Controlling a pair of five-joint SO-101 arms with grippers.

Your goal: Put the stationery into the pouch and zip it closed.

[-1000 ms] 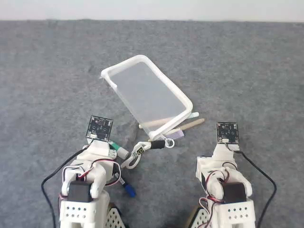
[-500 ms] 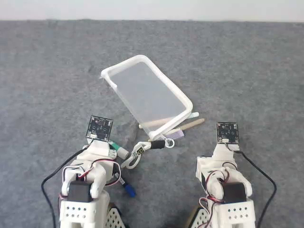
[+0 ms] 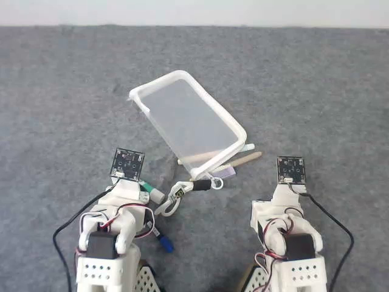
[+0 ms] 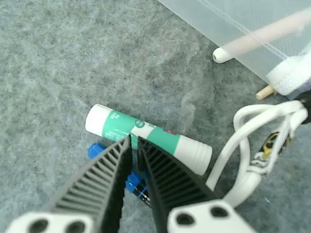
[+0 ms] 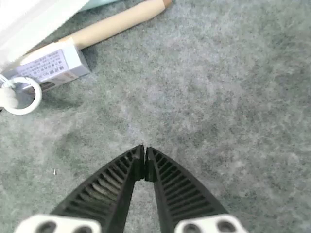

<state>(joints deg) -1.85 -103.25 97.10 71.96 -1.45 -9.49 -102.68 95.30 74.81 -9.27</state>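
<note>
A translucent pouch (image 3: 188, 121) with a white rim lies slanted mid-table. At its near end are a wooden pencil (image 3: 244, 159), a small boxed eraser (image 3: 223, 173) and a white zip strap (image 3: 173, 198). A pale stick (image 4: 262, 35) shows through the pouch wall; whether it is inside or beneath, I cannot tell. My left gripper (image 4: 132, 141) is shut and empty, its tips just above a green-and-white glue stick (image 4: 150, 138). A blue pen (image 3: 163, 242) lies partly under that arm. My right gripper (image 5: 144, 148) is shut over bare carpet, short of the eraser (image 5: 48, 65) and pencil (image 5: 116, 22).
Grey carpet (image 3: 316, 91) covers the whole table, with open room left, right and beyond the pouch. A white ring (image 5: 19, 94) on the strap lies beside the eraser. Both arm bases stand at the near edge.
</note>
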